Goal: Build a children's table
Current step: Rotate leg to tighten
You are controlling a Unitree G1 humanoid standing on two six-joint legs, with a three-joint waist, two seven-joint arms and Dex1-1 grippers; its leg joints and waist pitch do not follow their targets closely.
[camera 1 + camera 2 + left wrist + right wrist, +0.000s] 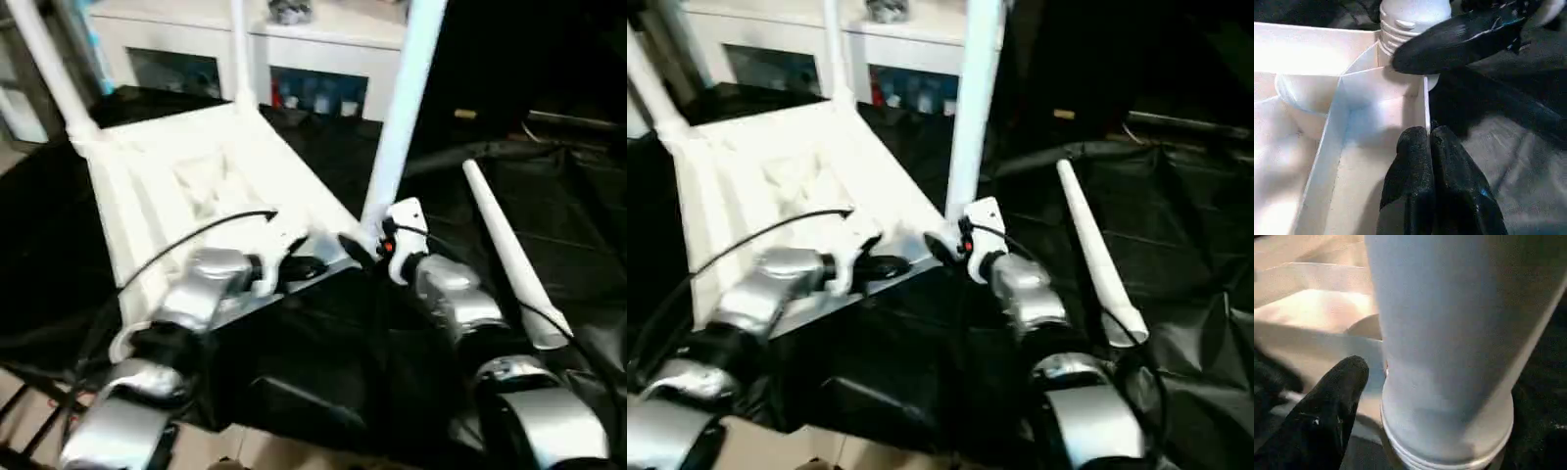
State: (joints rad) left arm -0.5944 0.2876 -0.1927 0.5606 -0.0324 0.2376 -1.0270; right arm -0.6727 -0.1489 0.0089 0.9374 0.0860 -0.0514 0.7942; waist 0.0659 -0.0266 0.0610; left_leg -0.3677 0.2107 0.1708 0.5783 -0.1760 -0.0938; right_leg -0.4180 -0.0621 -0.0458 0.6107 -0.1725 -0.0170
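The upturned table top point(196, 186) lies on black sheeting, three legs socketed. My left tool point(1432, 171) is pressed together at its rim; the right tool point(364, 250) is spread around the near leg point(402, 108). Hollow plastic: light, stiff, slick, so I'd grip low by the ridges.

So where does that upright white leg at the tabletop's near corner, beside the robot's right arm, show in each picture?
Left eye view: the leg rises right of centre to the top edge.
Right eye view: just right of centre.
Left wrist view: its ridged end, at the corner wall.
Right wrist view: close up, the wide tube.
Shared landmark: the tabletop corner holding it.
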